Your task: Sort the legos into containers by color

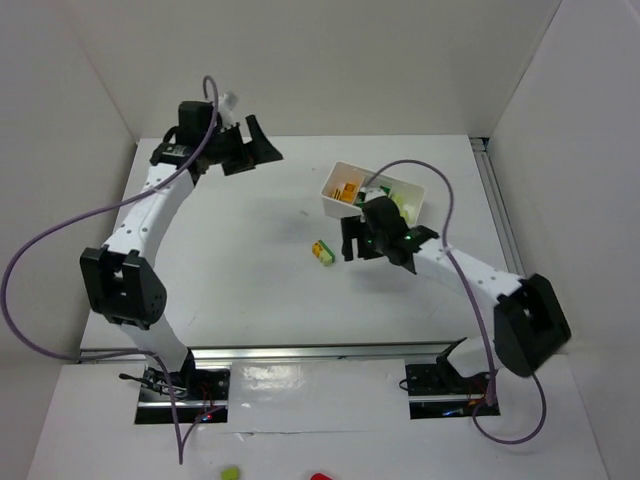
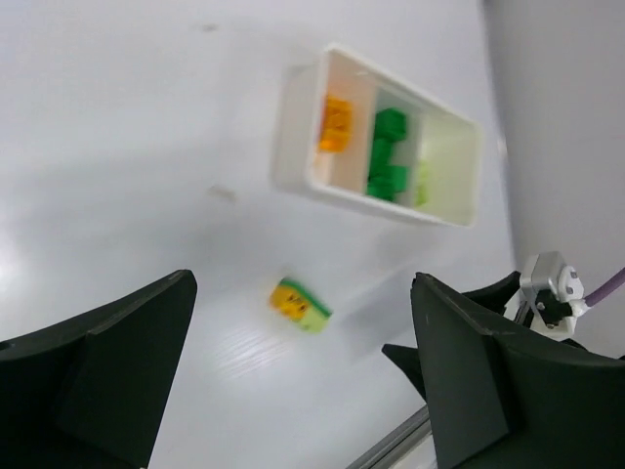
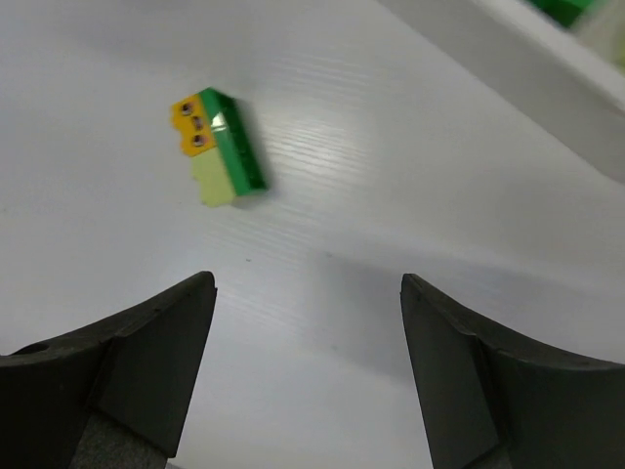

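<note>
No legible text, label or number anywhere.

The white tray (image 2: 293, 147) holds orange bricks (image 2: 336, 124), dark green bricks (image 2: 389, 154) and pale yellow-green bricks (image 2: 422, 184). Upper left of the right wrist view, a loose cluster (image 3: 217, 147) shows orange, green and pale yellow-green on the white table (image 1: 250, 270).

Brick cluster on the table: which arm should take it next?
Right. The right gripper, open, sits just beside the cluster, near the tray; the left gripper, also open, is away at the far edge of the table.
</note>
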Robot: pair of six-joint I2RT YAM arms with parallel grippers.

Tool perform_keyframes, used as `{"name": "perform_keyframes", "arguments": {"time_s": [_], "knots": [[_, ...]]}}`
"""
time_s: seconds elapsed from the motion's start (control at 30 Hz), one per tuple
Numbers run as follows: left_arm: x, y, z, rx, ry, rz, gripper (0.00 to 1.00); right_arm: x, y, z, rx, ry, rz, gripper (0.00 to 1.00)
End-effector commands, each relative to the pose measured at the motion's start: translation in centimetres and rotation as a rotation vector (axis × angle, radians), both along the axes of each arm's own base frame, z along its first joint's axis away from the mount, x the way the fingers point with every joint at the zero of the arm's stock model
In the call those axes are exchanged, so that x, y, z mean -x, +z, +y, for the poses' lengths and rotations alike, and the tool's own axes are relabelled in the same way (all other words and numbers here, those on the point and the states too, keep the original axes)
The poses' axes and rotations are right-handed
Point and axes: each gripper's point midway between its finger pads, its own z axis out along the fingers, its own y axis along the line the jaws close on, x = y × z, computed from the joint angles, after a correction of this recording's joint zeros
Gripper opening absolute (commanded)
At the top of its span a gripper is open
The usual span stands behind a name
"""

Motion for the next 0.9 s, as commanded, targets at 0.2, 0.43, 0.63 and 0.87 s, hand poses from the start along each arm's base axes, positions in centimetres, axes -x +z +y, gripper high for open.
{"name": "perform_keyframes", "arguments": {"time_s": [0.2,0.43,0.63,0.87], "knots": [[5.7,-5.0,8.8,-0.171,0.104,0.160,1.00,-3.2,-4.3,8.0,0.102,0.295,0.040,0.87],[7.1,-7.8,7.6,-0.048,0.064,0.248,0.90,-4.1,-5.9,9.5,0.099,0.325,0.047,0.79],[7.3,-8.7,6.5,0.012,0.009,0.274,0.87,-3.9,-7.3,10.1,0.116,0.335,0.058,0.61],[7.6,-8.4,5.9,0.051,-0.061,0.274,0.87,-4.1,-4.6,10.1,0.099,0.327,0.013,0.30]]}}
